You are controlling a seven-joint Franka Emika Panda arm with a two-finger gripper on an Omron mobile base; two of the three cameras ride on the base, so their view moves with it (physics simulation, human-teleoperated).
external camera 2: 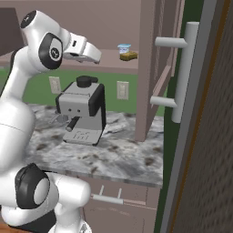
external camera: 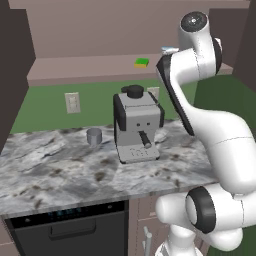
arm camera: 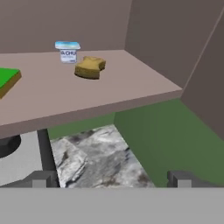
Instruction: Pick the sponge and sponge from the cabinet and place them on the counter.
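Note:
On the open cabinet's shelf lie both sponges. The green one with a yellow layer is at the left edge of the hand view. The tan-brown sponge lies further right. My gripper hangs in front of the shelf and slightly above its edge, above the marble counter. It is open, fingertips wide apart with nothing between them. In the right base view my gripper is left of the tan sponge and apart from it.
A small white cup with a blue rim stands just behind the tan sponge. A coffee machine and a grey cup stand on the counter below the shelf. The open cabinet door with its bar handle juts out at right.

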